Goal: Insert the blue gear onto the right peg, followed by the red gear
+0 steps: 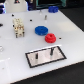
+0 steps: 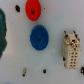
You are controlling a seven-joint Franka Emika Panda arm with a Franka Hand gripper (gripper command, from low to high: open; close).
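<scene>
The blue gear (image 1: 41, 29) lies flat on the white table, and the smaller red gear (image 1: 50, 37) lies just beside it, nearer the plate. The black-bordered white plate (image 1: 59, 52) lies in front of them. On it stand the right peg (image 1: 51, 51), thin and dark, and a fainter pin (image 1: 36, 57). The wrist view looks down on the blue gear (image 2: 39, 37) and the red gear (image 2: 33, 8), both lying free. A gripper finger shows in the wrist view.
A cream block with dark dots (image 1: 18, 27) stands at the exterior view's left of the gears; it also shows in the wrist view (image 2: 71, 50). A dark-blue block (image 1: 52, 8) lies at the back. A dark green gripper finger sits at the wrist view's edge.
</scene>
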